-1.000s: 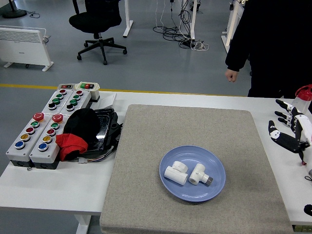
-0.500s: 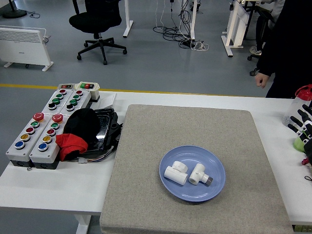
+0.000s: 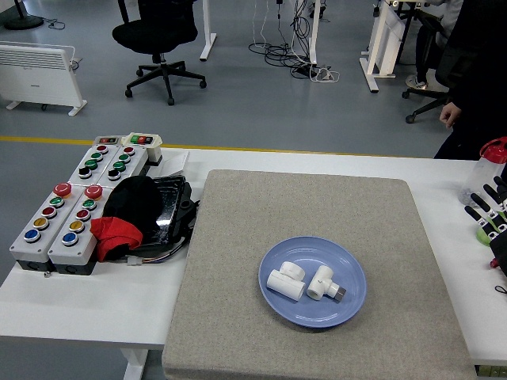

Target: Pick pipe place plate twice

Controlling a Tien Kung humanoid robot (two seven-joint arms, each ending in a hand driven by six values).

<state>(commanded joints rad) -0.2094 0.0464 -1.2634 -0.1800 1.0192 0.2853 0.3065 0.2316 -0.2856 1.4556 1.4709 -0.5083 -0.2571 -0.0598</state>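
Two white pipe fittings (image 3: 306, 283) lie side by side in the blue plate (image 3: 348, 305), which sits on the grey mat (image 3: 301, 206) covering the white table (image 3: 95, 305). The right hand (image 3: 493, 214) shows only at the picture's right edge, well apart from the plate, its black fingers (image 3: 474, 212) spread and holding nothing. At the far right a person (image 3: 475, 71) in dark clothing stands behind the table, one hand (image 3: 450, 115) hanging loose at the side.

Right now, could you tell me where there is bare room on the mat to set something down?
The grey mat is bare all around the blue plate, widest behind it. The plate itself holds two pipe fittings. The table's left end is crowded with button boxes and clutter.
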